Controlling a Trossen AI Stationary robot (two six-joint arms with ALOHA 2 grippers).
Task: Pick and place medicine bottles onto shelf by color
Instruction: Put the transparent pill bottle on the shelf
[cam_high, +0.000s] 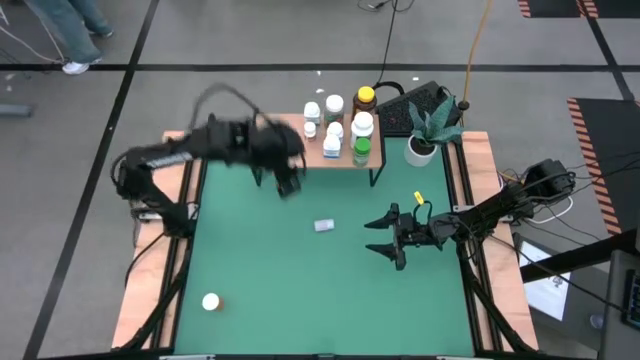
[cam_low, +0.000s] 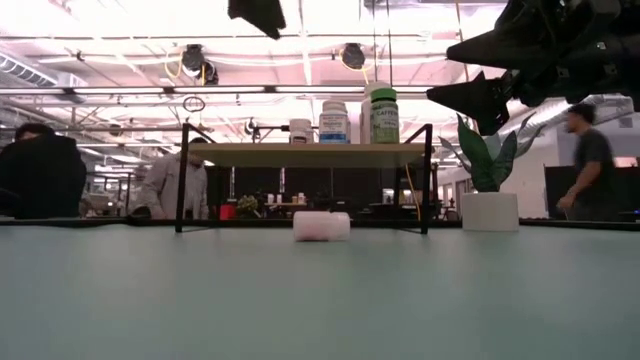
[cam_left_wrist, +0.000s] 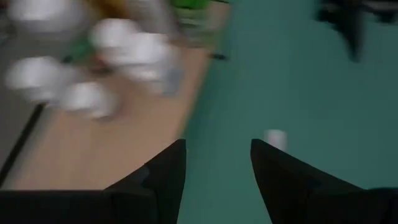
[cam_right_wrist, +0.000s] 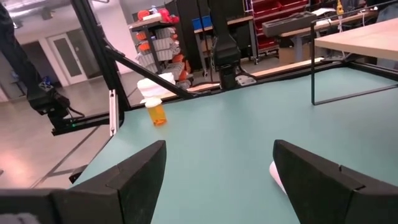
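Note:
Several medicine bottles (cam_high: 345, 125) stand upright on the shelf (cam_high: 318, 156), a light-wood board on black legs at the table's far edge. One white bottle (cam_high: 323, 225) lies on its side on the green mat mid-table. An amber bottle with a white cap (cam_right_wrist: 154, 107) stands near the table's front left corner (cam_high: 211, 301). My left gripper (cam_high: 288, 183) hangs open in the air above the mat, just in front of the shelf's left end, with nothing between its fingers (cam_left_wrist: 217, 146). My right gripper (cam_high: 376, 236) is open and level, right of the lying bottle, and empty (cam_right_wrist: 217, 149).
A white pot with a green plant (cam_high: 421, 148) stands right of the shelf. A dark case (cam_high: 410, 108) lies behind the plant. Wooden rails (cam_high: 150, 270) border the mat. People stand in the room beyond the table (cam_low: 40, 170).

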